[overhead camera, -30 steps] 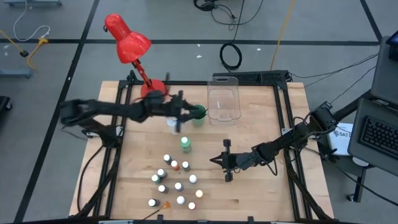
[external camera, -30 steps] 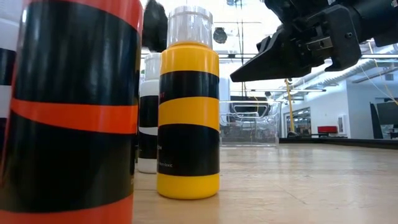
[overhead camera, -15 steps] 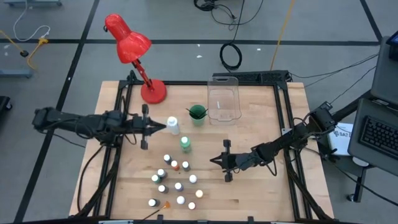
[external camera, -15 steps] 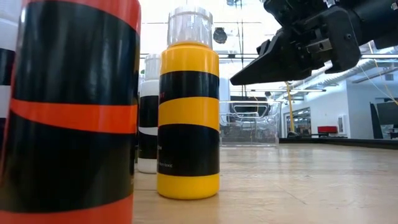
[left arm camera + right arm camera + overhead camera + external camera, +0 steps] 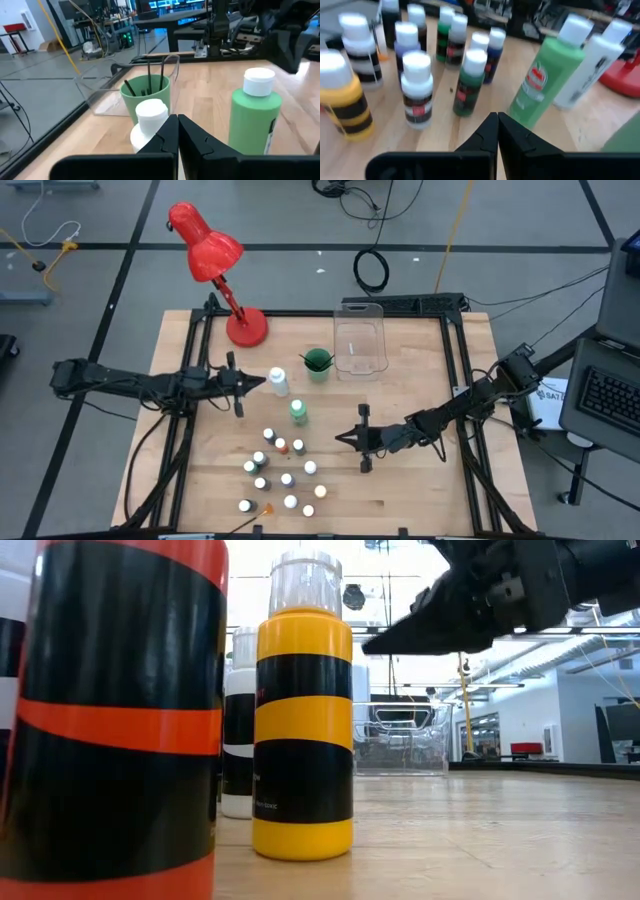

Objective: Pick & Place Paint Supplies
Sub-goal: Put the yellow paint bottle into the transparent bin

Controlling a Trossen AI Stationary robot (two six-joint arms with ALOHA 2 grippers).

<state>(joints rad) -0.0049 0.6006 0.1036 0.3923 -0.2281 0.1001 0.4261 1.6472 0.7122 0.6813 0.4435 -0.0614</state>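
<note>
Left gripper (image 5: 262,383): fingers clenched tip to tip, grasping nothing, hovering over the wooden table (image 5: 420,480). Just ahead of those closed tips, a tall white bottle (image 5: 277,382), upright, apart from the fingers in the high view; in the left wrist view the same white cap (image 5: 151,111) directly behind the pressed fingertips (image 5: 167,131). Beyond the white bottle, a green cup (image 5: 318,363) holding 3 thin dark-handled brushes (image 5: 148,76), leaning against its rim. Past the cup, a clear plastic bin (image 5: 360,340), upright; contents cannot tell, nothing visible inside from above. Off to one side of the tips, a tall green bottle (image 5: 298,412) with a white cap, standing upright on the wood.

Right gripper (image 5: 340,438): fingers also clenched together, empty, hanging above the table. Just ahead of these tips, a cluster of about 12 tiny white-capped paint bottles (image 5: 283,476), all upright, standing loose on the wood, none in any container. Seen close in the right wrist view: a dark green one (image 5: 467,83) nearest the fingertips, a yellow and black banded one (image 5: 340,97) off to the side. Farther beyond the cluster, the tall green and white bottles again. A red desk lamp (image 5: 208,252) at the far table corner, well apart from both grippers.
</note>
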